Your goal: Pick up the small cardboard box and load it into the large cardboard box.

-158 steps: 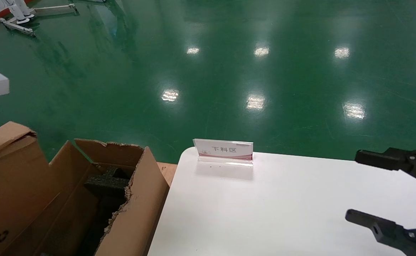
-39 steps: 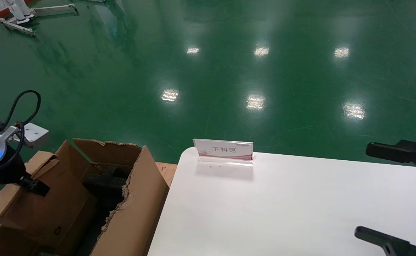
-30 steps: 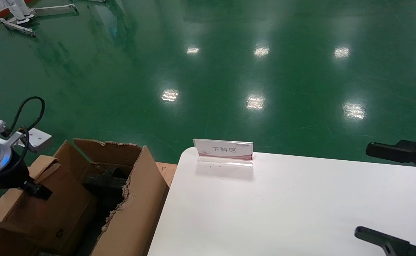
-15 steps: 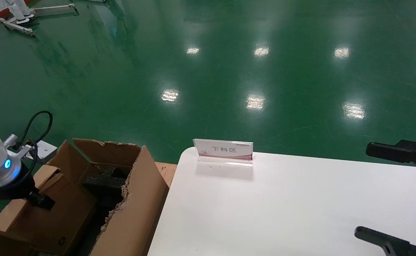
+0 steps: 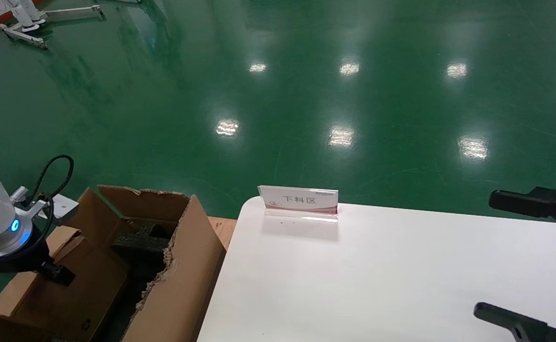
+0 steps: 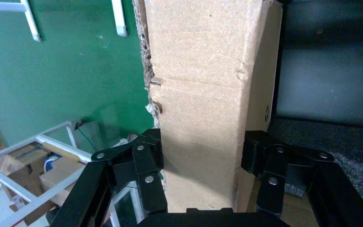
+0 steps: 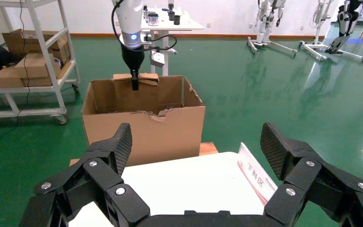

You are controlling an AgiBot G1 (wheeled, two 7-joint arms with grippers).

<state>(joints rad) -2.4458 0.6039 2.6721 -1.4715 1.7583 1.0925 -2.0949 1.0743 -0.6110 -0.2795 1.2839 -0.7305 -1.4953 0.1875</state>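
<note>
The small cardboard box (image 5: pixel 64 285), clamped between the fingers of the left gripper (image 6: pixel 201 161), has been lowered further into the large cardboard box (image 5: pixel 183 285). Release is judged imminent. The right gripper (image 7: pixel 196 156) is parked wide open above the desk (image 5: pixel 378 275).

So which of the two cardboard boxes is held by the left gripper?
The small cardboard box: the left gripper clamps it. The large cardboard box, with ragged edges, surrounds it.

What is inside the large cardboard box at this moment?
Inside the large cardboard box are black foam blocks and the small cardboard box, held by the left pincer. The bottom is hidden.
</note>
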